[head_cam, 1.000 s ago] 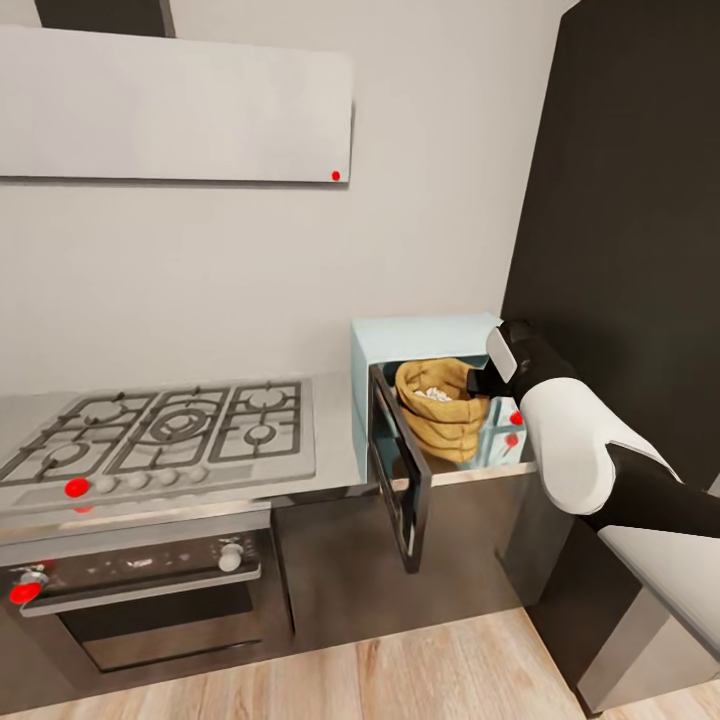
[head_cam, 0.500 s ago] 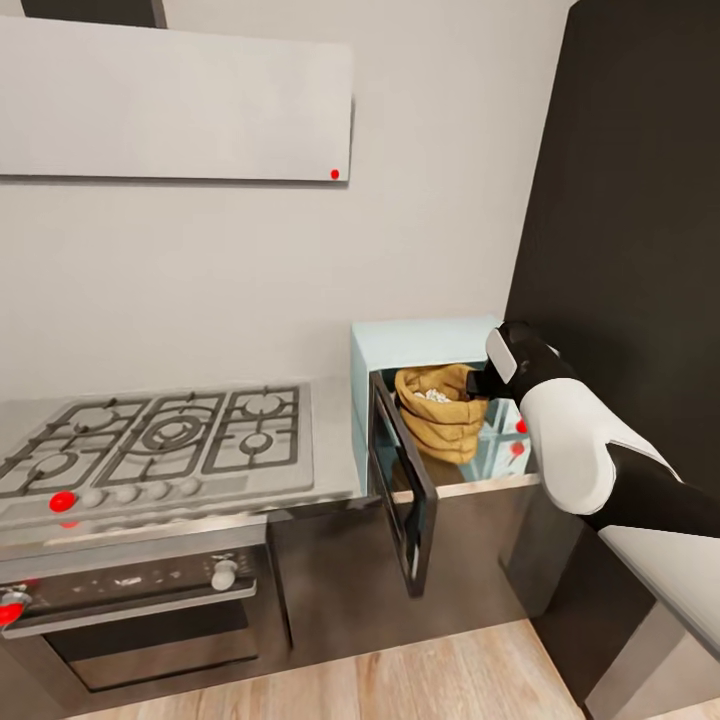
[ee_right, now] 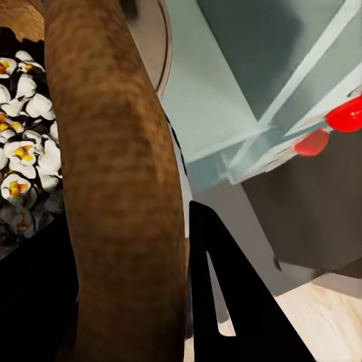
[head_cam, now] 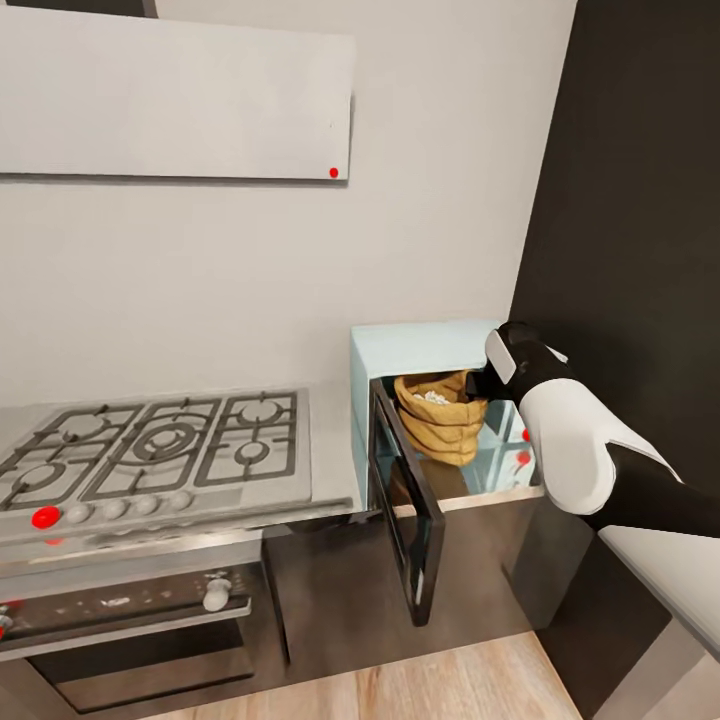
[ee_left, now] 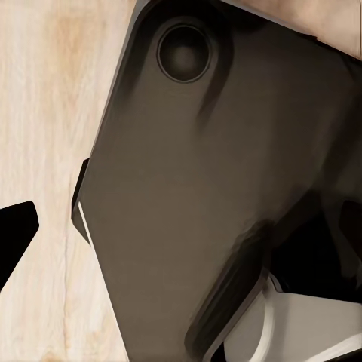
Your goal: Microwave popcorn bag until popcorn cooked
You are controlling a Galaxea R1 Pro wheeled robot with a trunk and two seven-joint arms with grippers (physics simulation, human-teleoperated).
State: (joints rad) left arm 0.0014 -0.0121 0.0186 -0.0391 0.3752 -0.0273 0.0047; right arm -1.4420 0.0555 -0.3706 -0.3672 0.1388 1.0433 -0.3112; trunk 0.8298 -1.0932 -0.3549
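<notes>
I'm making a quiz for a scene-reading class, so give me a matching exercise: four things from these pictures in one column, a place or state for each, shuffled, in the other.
1. popcorn bag
2. microwave door
3. gas hob
4. right gripper

a. swung open
b. on the counter beside the microwave
c. inside the microwave, white popcorn showing
d. at the bag's rim

Pairs: 1-c, 2-a, 3-b, 4-d

A small pale mint-blue microwave (head_cam: 420,345) stands on the pale grey countertop (head_cam: 335,440), its dark glass door (head_cam: 405,500) swung open — inside sits a crumpled golden-tan paper popcorn bag (head_cam: 440,420), white popcorn showing in its mouth. The right arm's gripper (head_cam: 478,383) reaches the bag's rim — beside it lies a steel gas hob (head_cam: 160,445)
</notes>
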